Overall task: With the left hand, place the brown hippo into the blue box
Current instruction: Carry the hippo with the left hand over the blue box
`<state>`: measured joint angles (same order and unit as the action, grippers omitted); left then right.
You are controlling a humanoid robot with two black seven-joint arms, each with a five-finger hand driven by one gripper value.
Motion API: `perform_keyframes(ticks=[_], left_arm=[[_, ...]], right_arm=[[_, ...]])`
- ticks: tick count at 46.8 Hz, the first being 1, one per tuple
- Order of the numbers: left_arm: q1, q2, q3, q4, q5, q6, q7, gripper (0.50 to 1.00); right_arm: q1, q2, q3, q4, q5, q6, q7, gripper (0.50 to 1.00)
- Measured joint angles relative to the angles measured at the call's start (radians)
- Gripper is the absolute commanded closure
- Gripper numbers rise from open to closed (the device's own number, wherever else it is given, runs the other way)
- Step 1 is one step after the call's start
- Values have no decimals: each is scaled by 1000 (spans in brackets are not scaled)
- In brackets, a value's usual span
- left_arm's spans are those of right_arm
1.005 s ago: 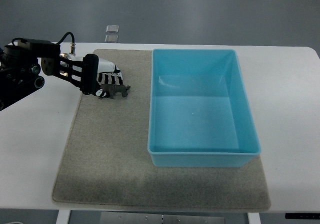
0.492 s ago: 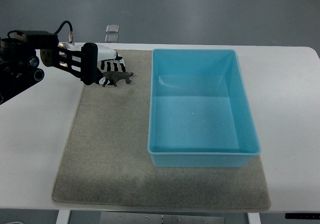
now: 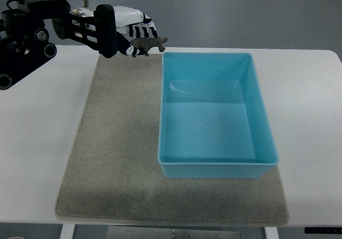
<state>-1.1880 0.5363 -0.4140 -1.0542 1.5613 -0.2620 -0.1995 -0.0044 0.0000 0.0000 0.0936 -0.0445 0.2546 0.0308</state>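
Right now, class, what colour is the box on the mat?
Light blue box, seen clearly in the top view.

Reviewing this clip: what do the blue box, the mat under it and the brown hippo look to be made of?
Blue box: likely moulded plastic; smooth, slightly glossy walls with soft reflections on the floor.
Mat: looks like felt or low-pile fabric; grey-beige, matte, fuzzy texture, no shine.
Brown hippo, held in the left hand: probably hard plastic or rubber; too small to tell which.

We see bright, even overhead light and a sharp picture. The blue box [image 3: 216, 116] carries faint glare inside; shadows are soft.
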Motion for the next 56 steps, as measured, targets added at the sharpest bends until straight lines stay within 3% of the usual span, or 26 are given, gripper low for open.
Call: perform_keyframes(ticks=[17,56], left_arm=[[17,-63,-2,-75,1,38,0,1000],[97,-216,12,-73,3,38,2,1000]], right_arm=[[-1,0,0,0,0,0,0,564],[0,0,0,0,0,0,0,564]])
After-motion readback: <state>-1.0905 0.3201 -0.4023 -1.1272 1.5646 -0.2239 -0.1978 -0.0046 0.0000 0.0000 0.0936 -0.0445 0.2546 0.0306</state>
